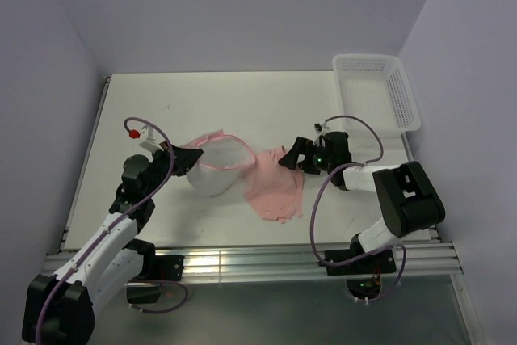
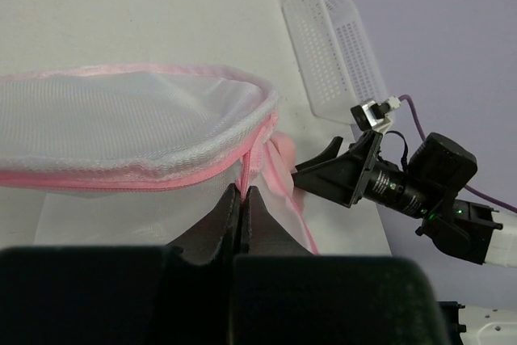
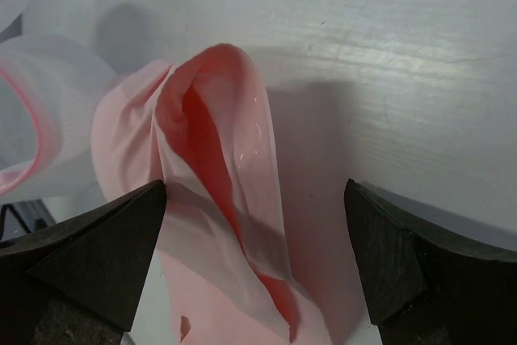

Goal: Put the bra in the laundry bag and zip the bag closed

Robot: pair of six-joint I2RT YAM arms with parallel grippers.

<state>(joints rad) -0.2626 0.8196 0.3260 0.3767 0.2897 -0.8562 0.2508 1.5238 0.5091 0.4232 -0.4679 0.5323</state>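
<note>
- My left fingers (image 2: 216, 228) are pressed together with almost no gap, pinching the pink rim of the laundry bag (image 2: 121, 119).
- From overhead, my left gripper (image 1: 187, 159) sits at the left edge of that mesh pouch (image 1: 214, 163), which it holds up above the white table (image 1: 202, 103) left of centre, with its mouth gaping towards the right.
- The bra (image 1: 275, 187) is outside the bag, spread flat on the table just right of it; its near edge looks to touch the bag's rim.
- My right gripper (image 1: 289, 155) is wide open at the bra's upper right corner.
- In my right wrist view, the two dark fingers (image 3: 105, 240) straddle a raised fold of the pink fabric (image 3: 218, 159), one on each side, gripping nothing.
- I cannot tell whether either fingertip touches the cloth.
- The white lattice basket (image 1: 376, 94) stands at the far right corner, well apart from both garments.
</note>
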